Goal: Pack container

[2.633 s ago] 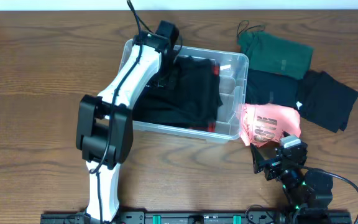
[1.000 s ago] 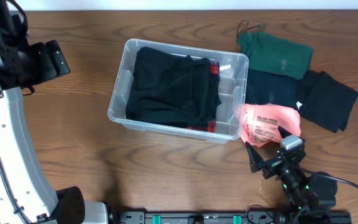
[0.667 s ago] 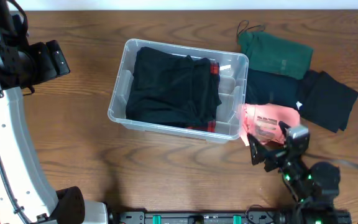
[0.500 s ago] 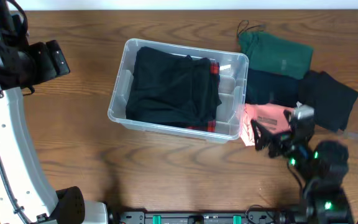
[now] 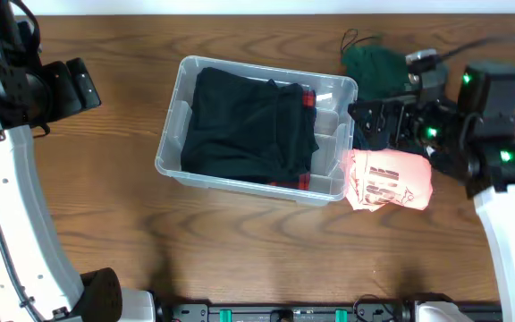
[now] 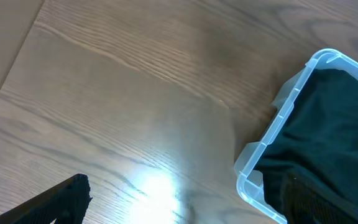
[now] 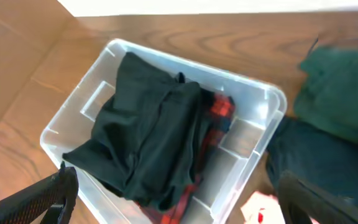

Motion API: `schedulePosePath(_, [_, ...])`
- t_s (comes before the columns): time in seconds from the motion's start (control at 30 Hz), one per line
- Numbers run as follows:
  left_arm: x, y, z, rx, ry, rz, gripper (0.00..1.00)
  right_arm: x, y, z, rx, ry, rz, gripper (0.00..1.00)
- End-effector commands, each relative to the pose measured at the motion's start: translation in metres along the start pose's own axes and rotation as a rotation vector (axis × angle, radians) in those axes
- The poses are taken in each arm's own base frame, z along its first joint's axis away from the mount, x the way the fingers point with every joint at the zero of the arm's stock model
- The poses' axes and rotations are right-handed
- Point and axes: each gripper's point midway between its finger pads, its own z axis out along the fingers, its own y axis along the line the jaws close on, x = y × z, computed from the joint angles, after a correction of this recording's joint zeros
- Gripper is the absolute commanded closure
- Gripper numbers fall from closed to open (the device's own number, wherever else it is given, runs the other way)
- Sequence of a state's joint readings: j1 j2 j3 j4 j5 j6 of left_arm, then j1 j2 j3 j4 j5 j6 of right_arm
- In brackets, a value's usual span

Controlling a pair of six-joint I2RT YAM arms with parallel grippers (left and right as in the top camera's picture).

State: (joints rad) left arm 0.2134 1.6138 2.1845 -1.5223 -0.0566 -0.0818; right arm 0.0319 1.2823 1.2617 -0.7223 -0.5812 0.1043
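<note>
Overhead, the wooden table (image 5: 240,241) fills the frame. The white left arm (image 5: 7,206) stands along its left edge, well apart from everything else, and is cut off by the frame at top and bottom.

The container (image 5: 240,185), one clear bin, sits at mid-table, slightly skewed. It holds two garments. A black garment (image 5: 244,125) covers most of the floor. A red plaid piece (image 5: 309,98) shows only as a strip at the black one's right edge, the rest being hidden beneath. The bin's right end is bare, with moulded ribs visible.

The right arm (image 5: 508,215) enters from the lower right, and its black wrist section hangs over the clothes right of the bin. Three garments can be counted outside the bin:
- A pink garment (image 5: 387,179) with dark print lies just beside the right front corner; contact with the wall cannot be judged.
- A green garment (image 5: 374,67) lies behind it, partly covered by the wrist.
- A dark garment (image 7: 316,155) lies between them, clear only in the right wrist view.

Whatever else lies under the arm cannot be made out.

The right gripper (image 5: 369,123) sits just beside the bin's right wall with its fingers (image 7: 42,196) spread wide and nothing between them. The left gripper (image 6: 188,208) is likewise spread and unloaded over bare wood, left of the bin's corner. Both fingertip pairs are cropped by the wrist views.
</note>
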Motion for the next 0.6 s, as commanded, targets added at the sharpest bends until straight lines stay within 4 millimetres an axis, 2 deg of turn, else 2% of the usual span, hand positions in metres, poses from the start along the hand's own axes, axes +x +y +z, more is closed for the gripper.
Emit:
schedulePosePath(0.0, [0.002,0.003,-0.001,-0.011,0.002,-0.009,0.02,0.002,-0.022,0.011,0.081,0.051,0.095,0.01])
schedulePosePath(0.07, [0.002,0.003,-0.001,-0.011,0.002,-0.009,0.02,0.012,-0.045,0.013,0.198,0.095,0.148,0.01])
schedulePosePath(0.1, [0.002,0.003,-0.001,-0.011,0.002,-0.009,0.02,0.018,-0.056,0.012,0.26,0.116,0.163,0.05])
schedulePosePath(0.2, [0.002,0.003,-0.001,-0.011,0.002,-0.009,0.02,0.029,-0.07,0.006,0.353,0.146,0.203,0.4])
schedulePosePath(0.23, [0.002,0.003,-0.001,-0.011,0.002,-0.009,0.02,0.033,-0.071,0.005,0.365,0.162,0.216,0.52])
schedulePosePath(0.33, [0.002,0.003,-0.001,-0.011,0.002,-0.009,0.02,0.047,-0.071,0.006,0.368,0.219,0.241,0.73])
schedulePosePath(0.5, [0.002,0.003,-0.001,-0.011,0.002,-0.009,0.02,0.07,-0.072,0.017,0.373,0.323,0.272,0.98])
schedulePosePath(0.57, [0.002,0.003,-0.001,-0.011,0.002,-0.009,0.02,0.081,-0.074,0.024,0.38,0.376,0.304,0.99])
